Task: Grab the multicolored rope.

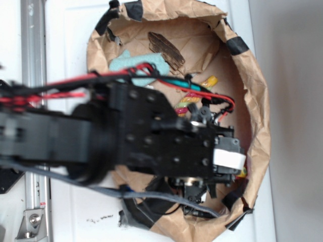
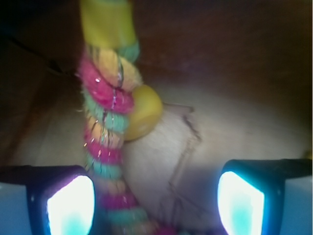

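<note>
From your wrist view, the left finger pad [image 2: 71,205] sat right beside the multicolored rope [image 2: 108,147], which ran top to bottom down the left side (yellow tip up top, twisted strands below). A round yellow object [image 2: 144,111] peeked out just right of it. The right finger pad [image 2: 240,204] was well apart, so your gripper [image 2: 156,205] was spread wide, nothing pinched. Overhead, the arm covered most of the rope inside the brown paper bowl [image 1: 255,91], teal cloth [image 1: 132,64] at back.

rope [image 2: 108,142] between end effector [image 2: 155,200] fingers (nearer one), duck [image 2: 144,111] behind
</note>
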